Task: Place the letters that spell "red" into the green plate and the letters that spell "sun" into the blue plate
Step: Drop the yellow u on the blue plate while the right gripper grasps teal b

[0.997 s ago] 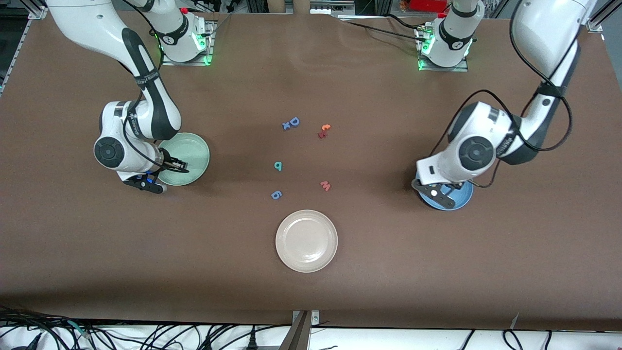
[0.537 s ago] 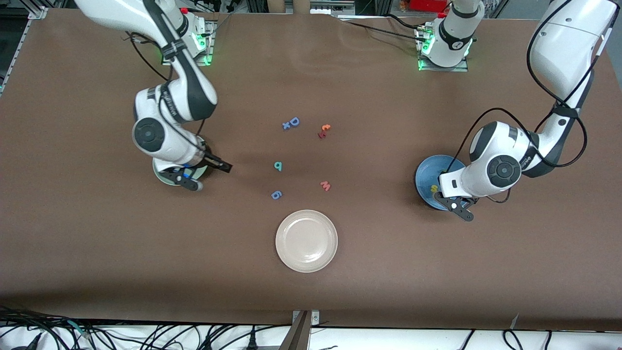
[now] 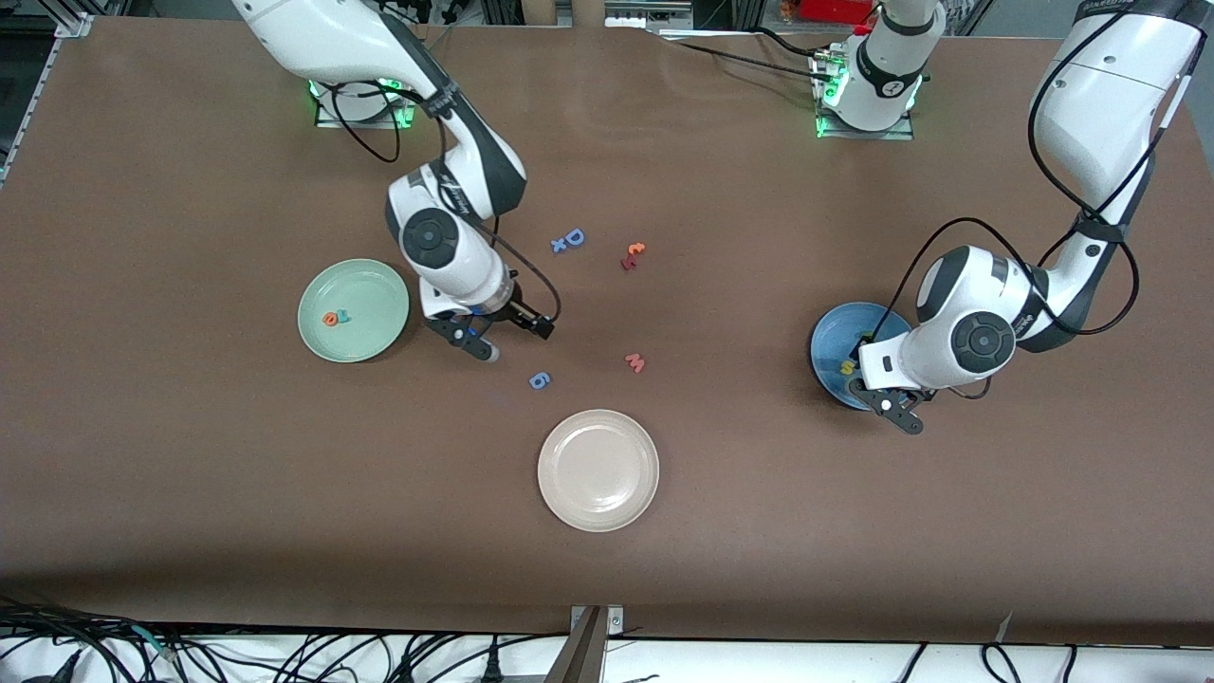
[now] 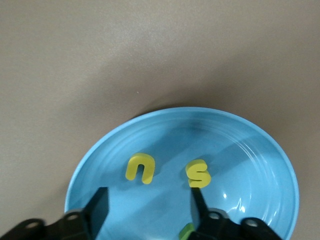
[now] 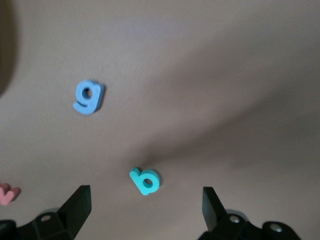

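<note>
Right gripper [image 5: 145, 207], fingers spread, hovering over the teal b [image 5: 145, 181] at desk centre; left gripper [image 4: 147, 212] (fingers spread, empty) hovering over the blue plate [image 4: 250, 150] holding yellow letters [image 4: 198, 173]; green plate [image 3: 375, 294] lying near the right arm's edge

A big brown table [image 3: 190, 531] fills almost the whole front picture. Its top is flat and smooth, with soft shine near the upper middle. Along the bottom edge runs a pale strip with many black cables [image 3: 285, 655] in a tangle. A grey metal bar [image 3: 586, 645] sticks up at the bottom middle. At the upper left corner and the upper right corner there are silver metal frame pieces [image 3: 71, 19]. Along the top edge it is dark, with a bit of something red [image 3: 825, 9] near the upper right.
</note>
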Motion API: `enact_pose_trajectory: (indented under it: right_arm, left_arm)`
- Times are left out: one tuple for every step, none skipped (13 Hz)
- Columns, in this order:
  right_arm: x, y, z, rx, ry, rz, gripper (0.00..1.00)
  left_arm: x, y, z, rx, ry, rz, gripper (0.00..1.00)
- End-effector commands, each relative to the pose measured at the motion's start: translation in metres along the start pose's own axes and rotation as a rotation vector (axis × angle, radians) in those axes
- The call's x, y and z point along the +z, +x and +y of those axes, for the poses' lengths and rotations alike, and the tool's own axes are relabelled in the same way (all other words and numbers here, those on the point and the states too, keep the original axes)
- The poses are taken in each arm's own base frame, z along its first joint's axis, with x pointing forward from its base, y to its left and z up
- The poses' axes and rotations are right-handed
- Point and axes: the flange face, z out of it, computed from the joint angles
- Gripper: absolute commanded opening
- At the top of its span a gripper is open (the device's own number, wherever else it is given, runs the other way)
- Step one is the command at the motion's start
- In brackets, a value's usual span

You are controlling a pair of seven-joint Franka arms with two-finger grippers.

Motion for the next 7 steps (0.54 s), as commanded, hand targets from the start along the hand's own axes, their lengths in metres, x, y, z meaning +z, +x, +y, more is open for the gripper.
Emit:
enact_pose_trajectory:
  right_arm:
    - [0.019,-0.009,-0.011,0.002,0.020,0.002,0.98]
    - [0.024,-0.009,-0.010,-0.002,0.014,0.003,0.92]
    - [0.026,-0.009,-0.008,-0.009,0.008,0.005,0.86]
    - [0.028,-0.009,-0.008,-0.013,0.003,0.004,0.73]
    - [0.034,-0.010,-0.006,-0.013,-0.004,0.000,0.69]
    - [0.036,-0.010,-0.006,-0.013,-0.005,-0.001,0.69]
    - [0.039,-0.010,-0.005,-0.013,-0.008,-0.001,0.69]
  left_arm:
    - [-0.033,-0.003,0.001,0.015,0.044,-0.007,1.00]
    - [-0.055,-0.001,0.011,0.021,0.054,-0.005,1.00]
    - [-0.077,-0.002,0.022,0.028,0.069,-0.018,1.00]
    - [-0.102,-0.004,0.035,0.014,0.087,-0.032,1.00]
    - [-0.128,-0.008,0.049,-0.013,0.090,-0.039,1.00]
    - [-0.157,-0.013,0.062,-0.047,0.079,-0.037,1.00]
    - [-0.184,-0.018,0.065,-0.077,0.059,-0.038,1.00]
